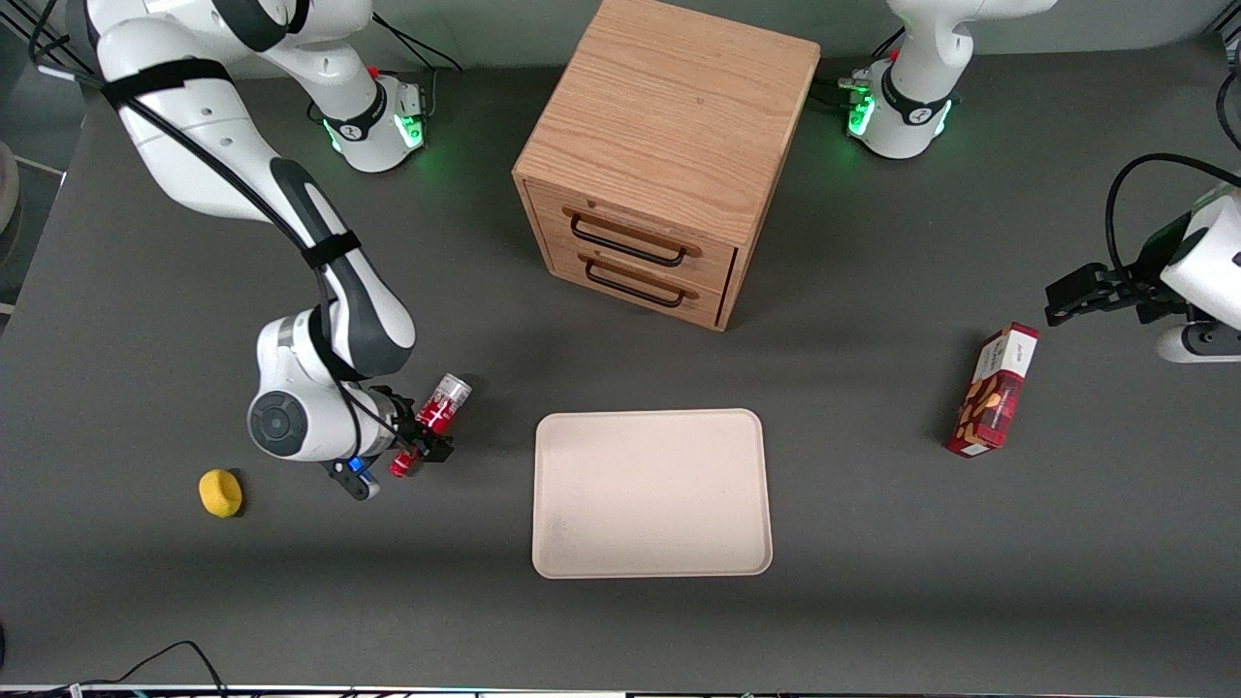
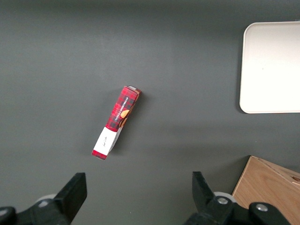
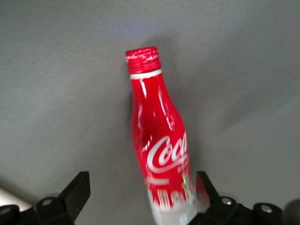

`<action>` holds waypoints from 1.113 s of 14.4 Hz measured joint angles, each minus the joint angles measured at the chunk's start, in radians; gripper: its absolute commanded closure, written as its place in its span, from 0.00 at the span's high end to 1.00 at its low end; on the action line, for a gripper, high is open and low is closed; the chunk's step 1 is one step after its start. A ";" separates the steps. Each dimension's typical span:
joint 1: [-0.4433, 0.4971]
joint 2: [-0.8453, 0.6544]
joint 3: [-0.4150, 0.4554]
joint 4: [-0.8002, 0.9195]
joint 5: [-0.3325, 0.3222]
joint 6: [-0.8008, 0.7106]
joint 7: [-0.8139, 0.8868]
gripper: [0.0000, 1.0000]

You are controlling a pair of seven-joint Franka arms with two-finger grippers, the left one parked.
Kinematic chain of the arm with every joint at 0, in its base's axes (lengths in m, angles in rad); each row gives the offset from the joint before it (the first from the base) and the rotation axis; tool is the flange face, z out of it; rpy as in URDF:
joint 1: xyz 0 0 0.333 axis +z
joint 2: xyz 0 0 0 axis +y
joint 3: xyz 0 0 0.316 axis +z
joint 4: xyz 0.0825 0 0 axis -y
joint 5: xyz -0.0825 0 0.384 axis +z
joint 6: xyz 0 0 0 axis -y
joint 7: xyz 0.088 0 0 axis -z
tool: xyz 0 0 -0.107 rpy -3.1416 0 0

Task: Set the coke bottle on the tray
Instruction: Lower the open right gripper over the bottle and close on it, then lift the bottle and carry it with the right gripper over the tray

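Where the front view begins at the working arm's end of the table, a small yellow object (image 1: 221, 492) rests on the dark grey table (image 1: 873, 582); its exact nature cannot be determined. Just beside it, nearer the tray, the gripper (image 1: 425, 438) sits at the end of the bent right arm, and the coke bottle (image 1: 432, 423) lies tilted across it, silver-grey base end pointing toward the cabinet and red cap end toward the front camera. Part of the bottle body is covered by the gripper housing in this view. In the right wrist view the bottle (image 3: 161, 145) runs between the two black fingers (image 3: 70, 192); one finger stands visibly apart from the bottle, the other is near its base, and the base end is cut off; the claw is open and does not grip the bottle. The bottle rests on the table. The cream-beige tray (image 1: 652, 492) lies flat near the bottle but apart from it. A wooden two-drawer cabinet (image 1: 659, 155) stands farther from the front camera than the tray. Toward the parked arm's end, a red snack box (image 1: 994, 392) lies on the table; the left wrist view shows it (image 2: 116, 123) with two tray corners (image 2: 272, 65) in frame.
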 measured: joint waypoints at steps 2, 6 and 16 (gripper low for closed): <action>0.004 0.005 0.002 -0.046 -0.018 0.068 0.009 0.89; 0.008 0.004 0.003 -0.095 -0.068 0.130 0.011 0.00; 0.036 -0.129 0.062 -0.017 -0.106 -0.063 -0.015 0.00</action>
